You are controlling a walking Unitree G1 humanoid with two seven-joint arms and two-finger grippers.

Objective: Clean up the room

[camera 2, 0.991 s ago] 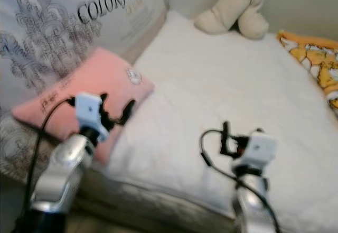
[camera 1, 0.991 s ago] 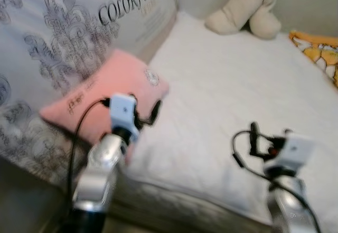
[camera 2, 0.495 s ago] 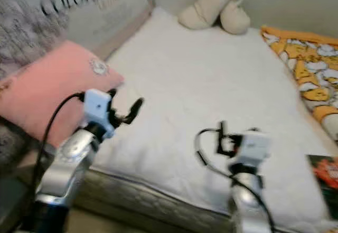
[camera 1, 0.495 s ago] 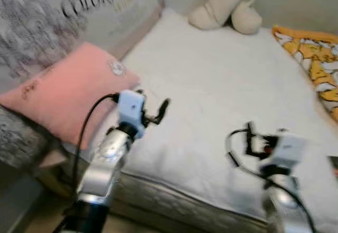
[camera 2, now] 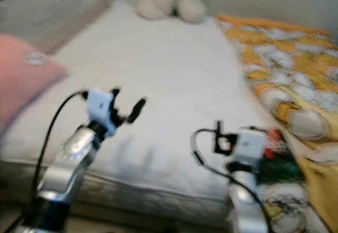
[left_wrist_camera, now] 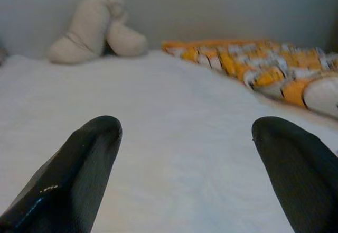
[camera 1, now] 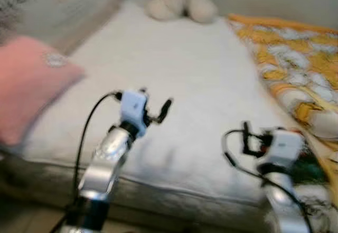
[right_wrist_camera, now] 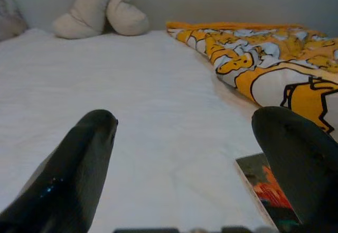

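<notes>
**Both claws spread and empty over the bed**

Surroundings: white bed [camera 1: 174,69] runs ahead of the robot. Cream plush toy [right_wrist_camera: 97,11] lies at the far end against the wall. Yellow-and-white cartoon blanket [right_wrist_camera: 264,58] is bunched along the bed's right side. Pink pillow [camera 1: 26,85] rests at the left edge, partly cut off. A flat printed item with red and green, maybe a book or packet [right_wrist_camera: 264,188] (too blurred to name), lies on the bed's near right corner, just beside the blanket. Head views are motion-blurred.

Claws: left claw [left_wrist_camera: 187,154] hovers above the near part of the mattress, fingers spread wide, holding nothing and touching nothing. Right claw [right_wrist_camera: 185,154] likewise released, fingers wide apart, poised above the near right part of the bed; the printed item sits just beyond its right finger.

Views compared: the right wrist view gives the blanket's cartoon pattern and the printed item sharply; the head views show them as smears. The left wrist view shows the plush and blanket over bare sheet.
</notes>
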